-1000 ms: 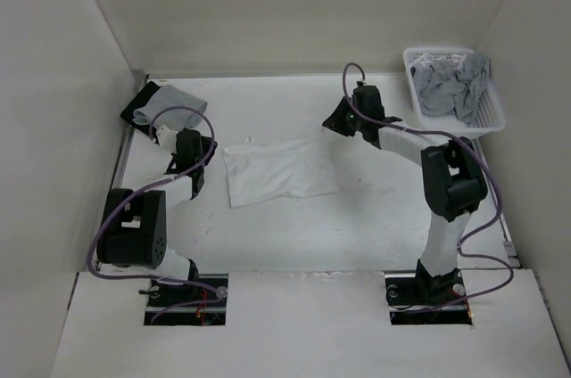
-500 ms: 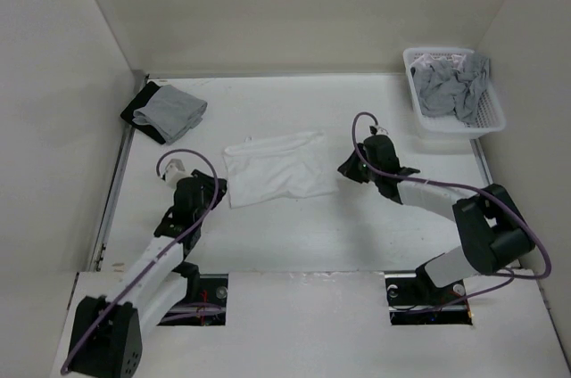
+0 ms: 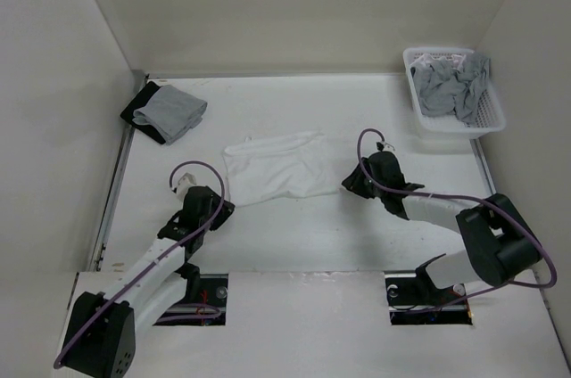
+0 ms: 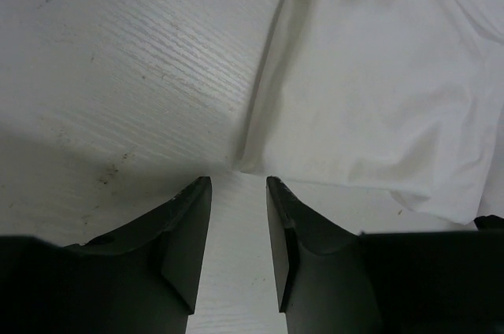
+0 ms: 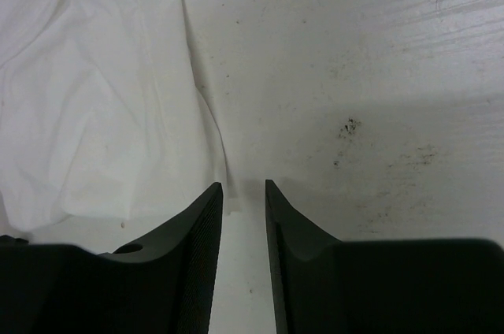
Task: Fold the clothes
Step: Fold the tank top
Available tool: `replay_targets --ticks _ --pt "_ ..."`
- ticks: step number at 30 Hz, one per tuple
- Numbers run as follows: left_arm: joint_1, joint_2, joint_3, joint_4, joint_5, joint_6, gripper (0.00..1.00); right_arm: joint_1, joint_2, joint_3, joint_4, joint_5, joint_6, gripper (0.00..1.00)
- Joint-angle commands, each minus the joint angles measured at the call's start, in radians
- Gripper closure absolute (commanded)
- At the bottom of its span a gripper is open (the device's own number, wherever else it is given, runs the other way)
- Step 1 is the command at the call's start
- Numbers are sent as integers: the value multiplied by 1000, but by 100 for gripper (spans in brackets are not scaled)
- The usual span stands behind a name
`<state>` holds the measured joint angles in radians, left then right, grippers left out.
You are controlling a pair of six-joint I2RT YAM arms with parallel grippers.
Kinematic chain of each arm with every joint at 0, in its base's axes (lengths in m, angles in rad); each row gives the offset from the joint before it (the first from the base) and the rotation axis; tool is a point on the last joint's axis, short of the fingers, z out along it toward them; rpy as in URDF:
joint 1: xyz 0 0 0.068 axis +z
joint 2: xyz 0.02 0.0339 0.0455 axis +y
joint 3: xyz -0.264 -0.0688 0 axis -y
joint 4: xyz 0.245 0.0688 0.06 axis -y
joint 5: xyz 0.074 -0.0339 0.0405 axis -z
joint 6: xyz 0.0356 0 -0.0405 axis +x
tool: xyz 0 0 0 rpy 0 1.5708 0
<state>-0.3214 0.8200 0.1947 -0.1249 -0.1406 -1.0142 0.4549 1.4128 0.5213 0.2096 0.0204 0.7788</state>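
Note:
The clothes, a white sleeveless top, lie flat in the middle of the table, a thin strap showing at the far left edge. My left gripper sits low at the top's near left corner. In the left wrist view the left gripper is open, with the corner of the top just ahead of its tips and only bare table between them. My right gripper is low at the near right corner. There the right gripper is open too, with the edge of the top just beyond its left finger.
A white basket holding grey garments stands at the back right. A folded grey garment lies on a black cloth at the back left. White walls close in the table on three sides.
Both arms have come down from the far side of the top to its near corners. The right jaws opened slightly, and the left jaws closed slightly. The top has not moved.

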Motion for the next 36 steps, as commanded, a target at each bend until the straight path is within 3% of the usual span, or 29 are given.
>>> replay_targets --ticks 1,18,26,36 --pt "0 34 -3 -32 -22 -11 67 18 -34 -10 73 13 16 67" --pt "67 110 -12 160 39 5 91 26 37 -3 77 -7 30 58" --pt "115 99 -21 185 70 31 96 61 45 -20 120 -27 62 58" --pt "166 71 -24 179 110 54 98 97 -23 -63 142 36 71 50"
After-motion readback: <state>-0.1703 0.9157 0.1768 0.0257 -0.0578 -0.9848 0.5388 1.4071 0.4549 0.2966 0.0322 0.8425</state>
